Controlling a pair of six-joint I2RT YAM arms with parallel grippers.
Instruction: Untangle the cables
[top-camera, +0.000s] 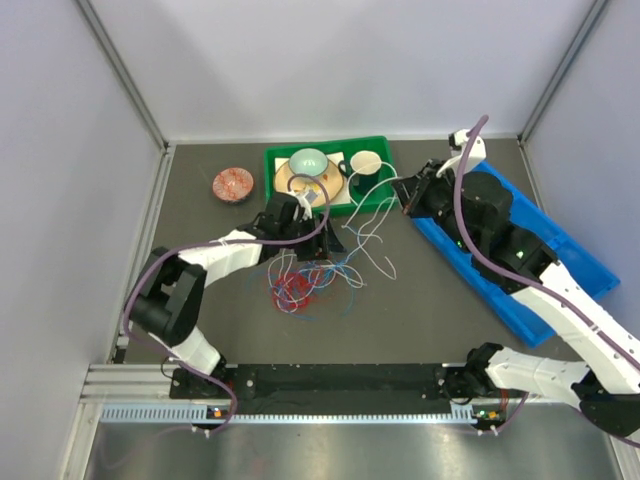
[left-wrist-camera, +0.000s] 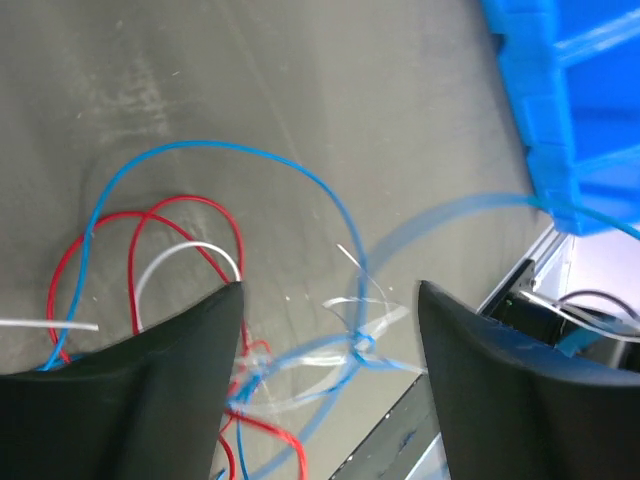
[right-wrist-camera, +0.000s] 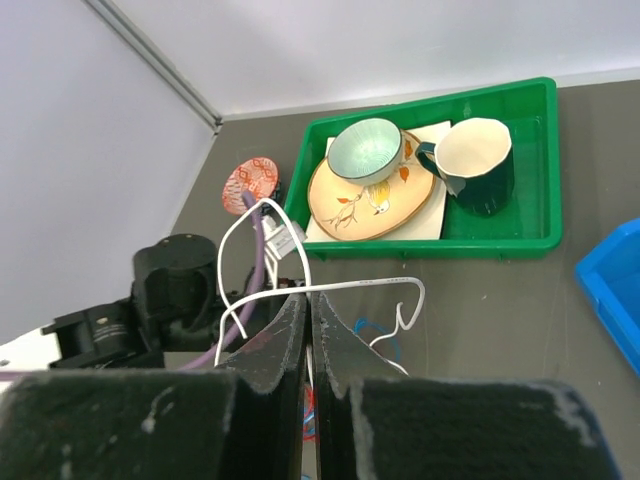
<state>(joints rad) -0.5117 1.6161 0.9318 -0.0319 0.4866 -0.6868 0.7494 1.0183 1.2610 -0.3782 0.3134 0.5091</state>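
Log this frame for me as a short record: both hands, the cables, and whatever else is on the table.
left hand: open, low over the tangle
right hand: shut on the white cable, near the green tray
cables: red cable, blue cable and white cable cross in loose loops, not yet separated
in tray: bowl on plate, mug beside it
other: red dish left of tray; blue bin at right

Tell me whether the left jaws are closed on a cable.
No, the left jaws stand wide apart, and the cables run unclamped between them.
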